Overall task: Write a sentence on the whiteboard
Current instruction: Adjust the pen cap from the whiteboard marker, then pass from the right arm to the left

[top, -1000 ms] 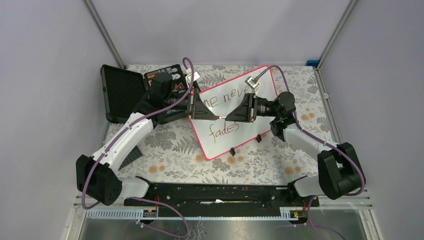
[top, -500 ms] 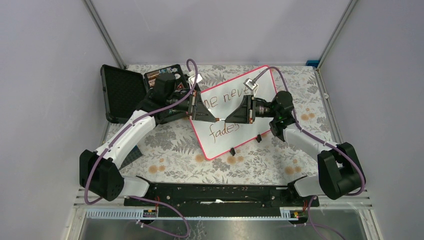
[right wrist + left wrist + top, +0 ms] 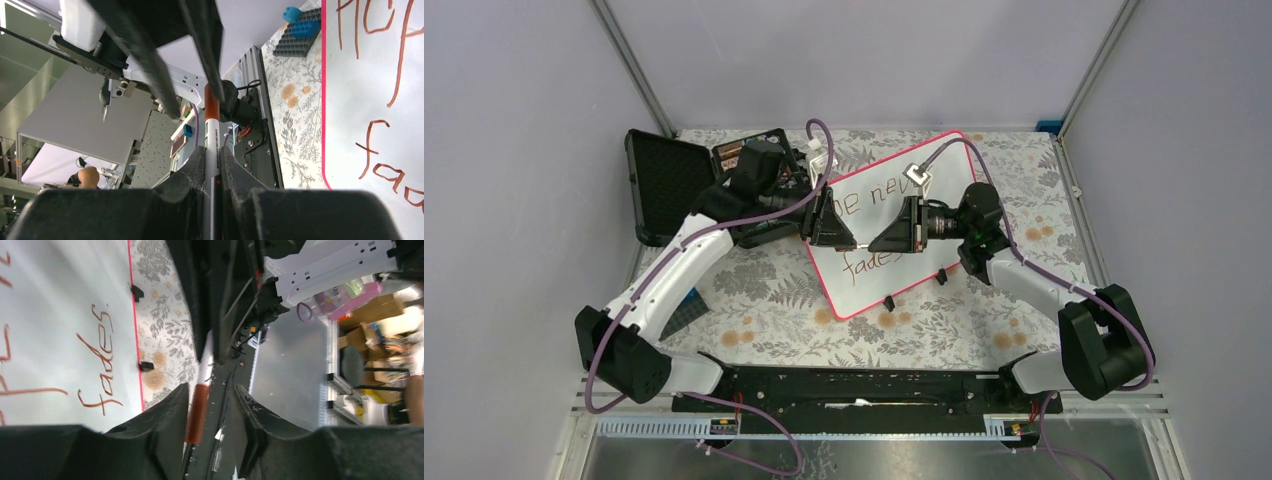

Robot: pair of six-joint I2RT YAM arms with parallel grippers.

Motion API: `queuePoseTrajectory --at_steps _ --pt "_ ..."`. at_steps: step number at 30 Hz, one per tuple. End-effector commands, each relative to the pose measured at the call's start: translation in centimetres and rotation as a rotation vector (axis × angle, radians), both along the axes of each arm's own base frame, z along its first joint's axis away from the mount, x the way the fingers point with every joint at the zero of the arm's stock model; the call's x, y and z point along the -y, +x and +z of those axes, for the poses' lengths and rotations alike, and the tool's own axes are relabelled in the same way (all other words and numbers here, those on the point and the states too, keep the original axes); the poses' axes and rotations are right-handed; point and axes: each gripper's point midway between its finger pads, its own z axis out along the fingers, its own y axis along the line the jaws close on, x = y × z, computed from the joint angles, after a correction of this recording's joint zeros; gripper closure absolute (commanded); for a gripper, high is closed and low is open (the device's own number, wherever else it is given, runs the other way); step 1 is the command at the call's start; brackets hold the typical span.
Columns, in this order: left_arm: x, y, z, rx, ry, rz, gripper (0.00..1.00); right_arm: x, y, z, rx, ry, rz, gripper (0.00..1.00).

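Top view: the whiteboard (image 3: pixel 864 292) lay flat and skewed on the floral tabletop (image 3: pixel 764 290), about mid-table, with two black clips (image 3: pixel 889 302) on its near long edge. The sentence (image 3: pixel 864 266) was partly covered by the arms; "ne nev" and "fade" were readable, in two lines. The left fingers (image 3: pixel 832 225) and right fingers (image 3: pixel 894 235) met tip to tip above the board's middle, with a marker (image 3: pixel 862 245) bridging them. An open black case (image 3: pixel 669 185) sat at far left, beside the board.

Left wrist: the left fingers (image 3: pixel 165 420) were spread and released. The marker's brown-red cap end (image 3: pixel 196 410) sat between them, close to one finger and with a clear gap to the other. The whiteboard (image 3: pixel 50 315) was beyond, "fades." (image 3: pixel 97 365) was legible, and its pink rim and both clips (image 3: pixel 145 366) were visible.

Right wrist: the right fingers (image 3: pixel 187 175) were clenched on the marker's white barrel (image 3: pixel 212 135), whose orange-red far end ran into the other arm's fingers. The whiteboard (image 3: pixel 345 100) was off to the side and showed brown strokes of the sentence (image 3: pixel 395 60). A dark toy-brick plate with a blue brick (image 3: pixel 300 32) lay on the tabletop just off the board's edge.
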Motion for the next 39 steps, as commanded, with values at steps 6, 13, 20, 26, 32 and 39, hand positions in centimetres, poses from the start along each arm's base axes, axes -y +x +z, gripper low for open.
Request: queuePoseTrajectory --at_steps 6,13,20,26,32,39 --pt "-2.9 -0.1 2.7 0.395 0.227 -0.066 0.38 0.3 -1.5 -0.8 0.061 -0.062 0.036 1.0" --pt "-0.8 -1.9 -0.7 0.532 0.426 -0.198 0.32 -0.1 -2.5 -1.7 0.042 -0.1 0.08 1.0" --pt "1.2 -2.0 -3.3 0.567 0.528 -0.271 0.34 -0.4 -3.4 -2.1 0.035 -0.115 0.111 1.0" --pt "1.9 -2.1 -4.2 0.58 0.554 -0.28 0.51 -0.4 -3.7 -1.9 0.025 -0.108 0.126 1.0" --pt "1.6 -1.8 -5.1 0.574 0.586 -0.267 0.84 -0.3 -3.8 -1.8 0.02 -0.102 0.13 1.0" --pt "1.0 -3.1 -6.4 0.507 0.563 -0.279 1.0 1.1 -1.6 -0.2 0.041 -0.086 0.068 0.58"
